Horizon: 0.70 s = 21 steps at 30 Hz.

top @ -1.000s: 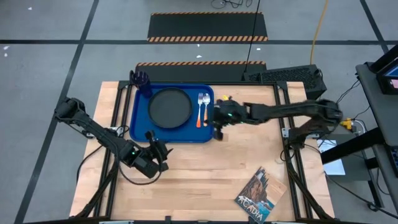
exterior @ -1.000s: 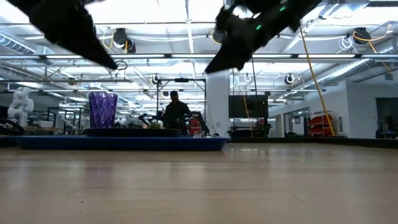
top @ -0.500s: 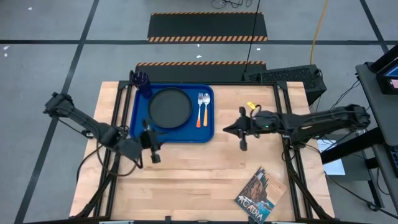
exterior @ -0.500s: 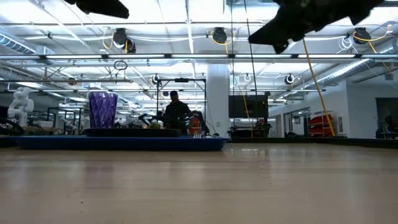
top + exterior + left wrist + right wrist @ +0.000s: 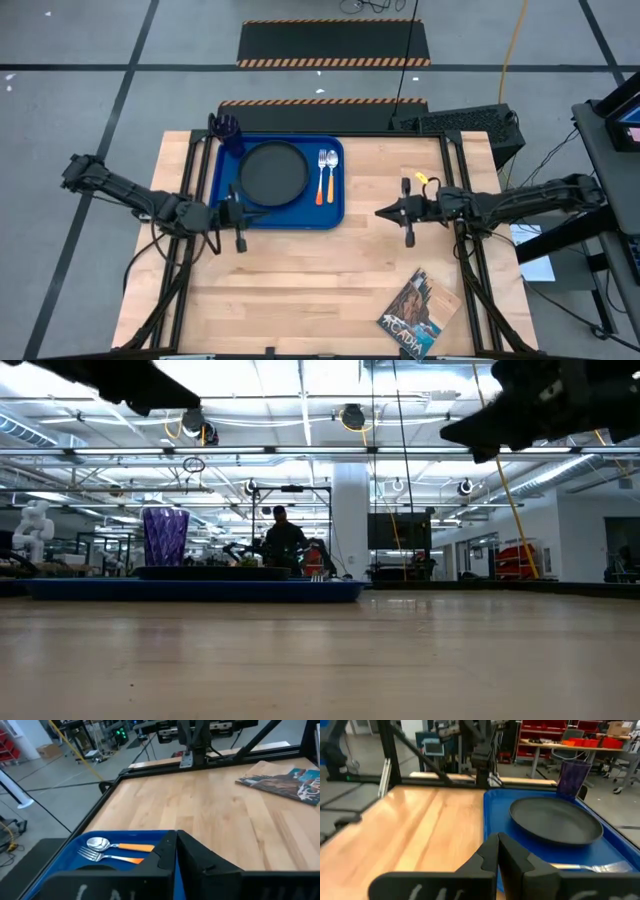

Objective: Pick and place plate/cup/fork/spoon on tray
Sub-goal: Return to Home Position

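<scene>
The blue tray [image 5: 335, 215] lies at the table's far left. On it rest the black plate [image 5: 273, 171], the purple cup [image 5: 229, 130] upright in the far left corner, and the fork [image 5: 322, 178] and spoon [image 5: 332, 172] side by side to the right of the plate. My left gripper [image 5: 246, 213] hangs shut and empty above the tray's near left part, pointing toward the table's right; its fingers meet in the left wrist view [image 5: 175, 842]. My right gripper [image 5: 380, 212] is shut and empty, right of the tray, above bare table, pointing at the tray [image 5: 497, 842].
A magazine [image 5: 418, 315] lies near the table's near right corner. Bare wood stretches between the tray and the near edge. The low view shows a person [image 5: 283, 540] far off in the room beyond the table.
My right gripper has drawn back from the tray's right edge toward the table's right edge and risen. My left gripper has gone from the bare wood in front of the tray toward the far edge, up over the tray's near left part. Nothing on the tray has moved.
</scene>
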Motion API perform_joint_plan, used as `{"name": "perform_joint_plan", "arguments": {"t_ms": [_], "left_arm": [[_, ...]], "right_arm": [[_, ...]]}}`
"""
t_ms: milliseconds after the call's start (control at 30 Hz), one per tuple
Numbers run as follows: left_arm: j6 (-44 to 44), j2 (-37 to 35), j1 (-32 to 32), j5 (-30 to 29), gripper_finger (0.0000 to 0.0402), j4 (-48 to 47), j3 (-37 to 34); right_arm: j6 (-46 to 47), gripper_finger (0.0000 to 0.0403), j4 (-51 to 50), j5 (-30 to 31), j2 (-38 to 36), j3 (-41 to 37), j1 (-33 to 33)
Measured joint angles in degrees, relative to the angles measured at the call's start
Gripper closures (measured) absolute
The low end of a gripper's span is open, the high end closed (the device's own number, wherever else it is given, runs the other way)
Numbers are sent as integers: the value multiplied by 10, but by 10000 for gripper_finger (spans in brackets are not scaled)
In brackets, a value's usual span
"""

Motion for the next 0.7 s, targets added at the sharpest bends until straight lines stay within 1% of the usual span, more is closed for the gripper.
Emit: {"name": "perform_joint_plan", "arguments": {"t_ms": [167, 300, 467, 600, 700], "left_arm": [[1, -68, 2, 4, 397, 3, -55], [1, -131, 2, 7, 389, 2, -108], [16, -208, 2, 57, 383, 2, -162], [41, -264, 2, 60, 396, -1, -193], [53, -303, 2, 60, 396, -1, -214]], "right_arm": [[-23, 403, 0, 0, -45, -33, -1], [-39, 403, 0, 1, -80, -59, -1], [-46, 403, 0, 2, -117, -79, -22], [-45, 403, 3, -1, -135, -93, -39], [-45, 403, 10, -1, -144, -114, -48]]}}
